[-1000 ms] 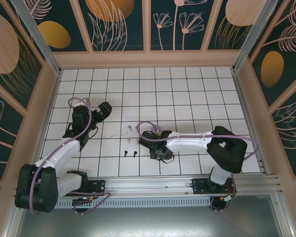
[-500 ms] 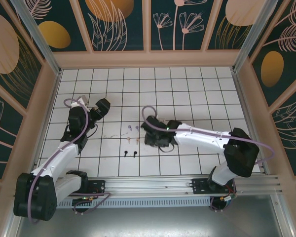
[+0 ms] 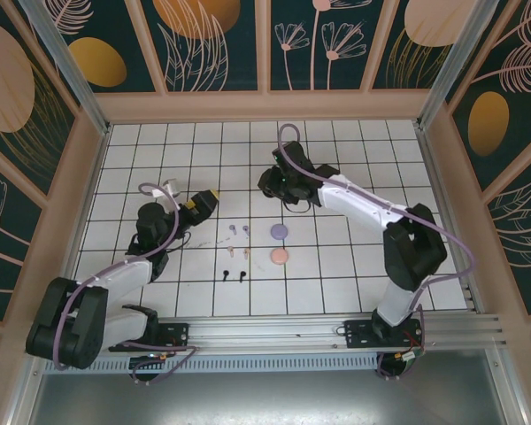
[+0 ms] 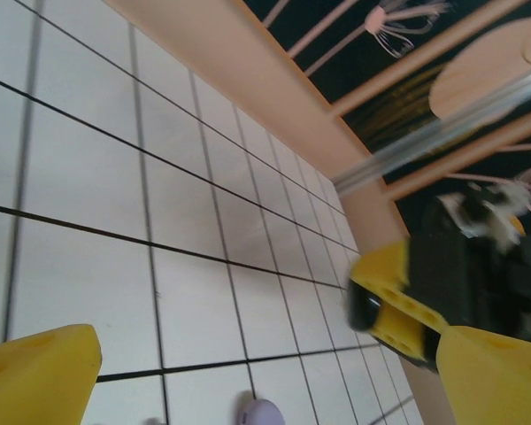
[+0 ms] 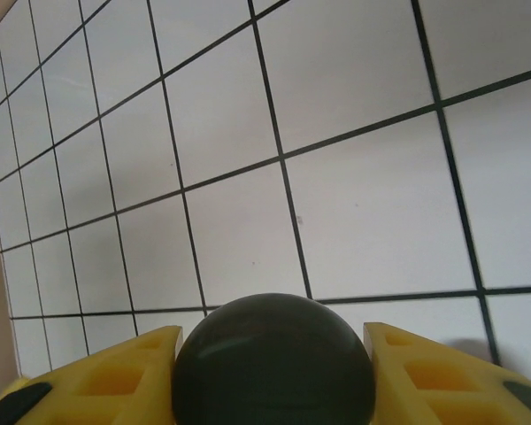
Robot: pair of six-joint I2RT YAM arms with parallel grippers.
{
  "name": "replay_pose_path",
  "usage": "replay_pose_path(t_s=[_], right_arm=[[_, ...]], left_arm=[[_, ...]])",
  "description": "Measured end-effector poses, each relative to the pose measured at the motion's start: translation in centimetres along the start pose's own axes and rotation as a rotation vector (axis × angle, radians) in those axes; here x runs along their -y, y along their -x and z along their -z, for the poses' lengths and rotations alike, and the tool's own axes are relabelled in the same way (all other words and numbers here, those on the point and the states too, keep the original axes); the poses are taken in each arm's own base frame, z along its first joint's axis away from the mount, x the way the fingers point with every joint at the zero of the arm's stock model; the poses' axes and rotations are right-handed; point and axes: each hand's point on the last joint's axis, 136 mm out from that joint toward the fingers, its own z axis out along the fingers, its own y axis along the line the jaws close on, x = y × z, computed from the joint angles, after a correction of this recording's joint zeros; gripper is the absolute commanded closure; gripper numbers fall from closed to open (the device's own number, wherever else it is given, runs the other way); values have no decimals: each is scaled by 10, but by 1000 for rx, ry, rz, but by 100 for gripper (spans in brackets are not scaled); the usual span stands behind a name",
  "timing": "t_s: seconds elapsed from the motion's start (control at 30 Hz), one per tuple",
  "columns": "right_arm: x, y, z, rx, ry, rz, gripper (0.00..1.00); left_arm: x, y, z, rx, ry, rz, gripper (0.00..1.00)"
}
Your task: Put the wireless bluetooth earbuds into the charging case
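Three pairs of tiny earbuds lie mid-floor: lilac (image 3: 239, 230), pink (image 3: 239, 253) and black (image 3: 233, 275). To their right sit a lilac round case (image 3: 280, 231) and a pink one (image 3: 280, 257). My right gripper (image 3: 271, 183) is farther back, beyond the cases. In the right wrist view it (image 5: 274, 376) is shut on a black round charging case (image 5: 274, 341), held above the tiles. My left gripper (image 3: 205, 202) is left of the earbuds and open with nothing between its fingers (image 4: 49, 367). The lilac case (image 4: 264, 413) shows at the bottom edge of the left wrist view.
White tiled floor (image 3: 354, 266) with peach walls (image 3: 265, 106) on three sides and a metal rail (image 3: 336, 332) along the near edge. The right arm's links (image 3: 372, 212) stretch diagonally over the right half. My right gripper (image 4: 398, 305) appears blurred ahead of the left wrist camera.
The right arm swung from beside the earbuds toward the back with the black case, uncovering the lilac and pink cases. The left gripper shifted slightly right.
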Motion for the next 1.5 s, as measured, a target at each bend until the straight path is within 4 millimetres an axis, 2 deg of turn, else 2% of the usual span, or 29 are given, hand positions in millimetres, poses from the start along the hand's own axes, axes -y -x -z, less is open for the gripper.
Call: replay_pose_path(t_s=[0.13, 0.23, 0.43, 0.67, 0.9, 1.13, 1.5], right_arm=[[4, -5, -24, -54, 11, -68, 66], [2, -10, -33, -86, 23, -109, 66], [-21, -3, -31, -80, 90, -155, 66], [-35, -4, -29, -89, 125, -173, 66], [-44, -7, -27, -96, 143, -166, 66], [-48, -12, -27, -103, 148, -164, 66], [-57, -15, -25, -117, 183, -174, 66]], left_arm=[[5, -19, -12, -42, -36, -14, 4], [1, -33, -20, -74, -38, -13, 5], [2, -51, -39, -125, -53, -31, 12], [12, -62, -56, -141, -96, -60, 23], [13, -57, -63, -111, -109, -75, 32], [21, -46, -72, -69, -132, -87, 35], [20, -43, -82, -50, -143, -87, 43]])
